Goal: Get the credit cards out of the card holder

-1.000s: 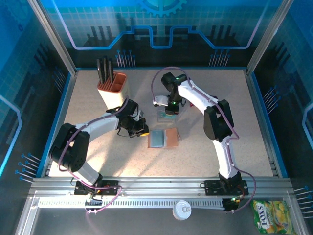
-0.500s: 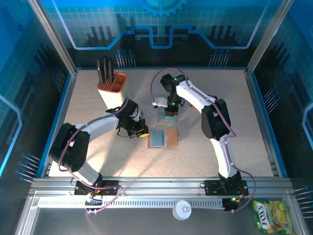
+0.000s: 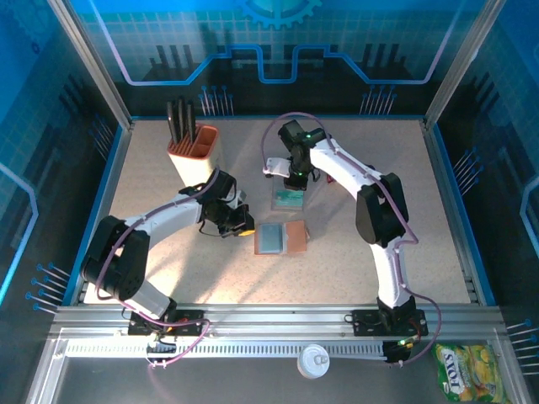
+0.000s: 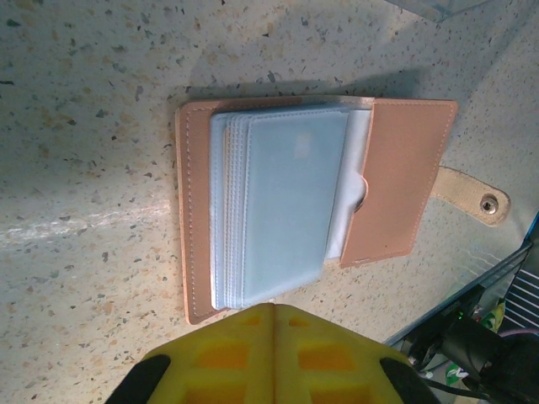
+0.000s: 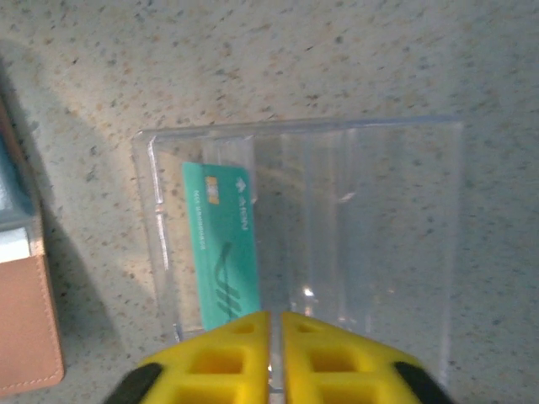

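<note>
Left fingers [image 4: 227, 353]: clenched, holding nothing; tips just beside the holder's near edge, over bare counter [image 3: 337, 269].
Right fingers [image 5: 219, 353]: clenched, empty; poised over the clear case [image 5: 379, 227], apart from the card inside it.
Holder [image 4: 396, 177]: lies open and flat on the counter between the two arms; brown flap turned out, a stack of grey-blue sleeves [image 4: 278, 210] uppermost, snap tab [image 4: 472, 192] out to one side.
Cards: one teal card [image 5: 223, 248] lies in the case, toward one end. Whether any more sit in the sleeves you cannot tell from here.
Step in hand: by the look of it, going to the holder for the next card.
How to do it well: pin the bare leather margin with your left fingers, not the sleeves, so the stack can fan. Open your right fingers before you come down. Go in at the curved notch of the brown flap's pocket, where a card edge would be easiest to pinch, and draw along the pocket's mouth, not upward.
Risk: the holder is light and likely to slide or lift with the card if you leave it unpinned.
Around: knife block [image 3: 195, 151] at the far left, well apart; snack pouch [image 3: 463, 370] and a white round lid [image 3: 313, 362] off the counter, by the arm bases.
In the way: the case sits just beyond the holder, so watch your right wrist over it; the flap and tab lie on the right arm's side.
</note>
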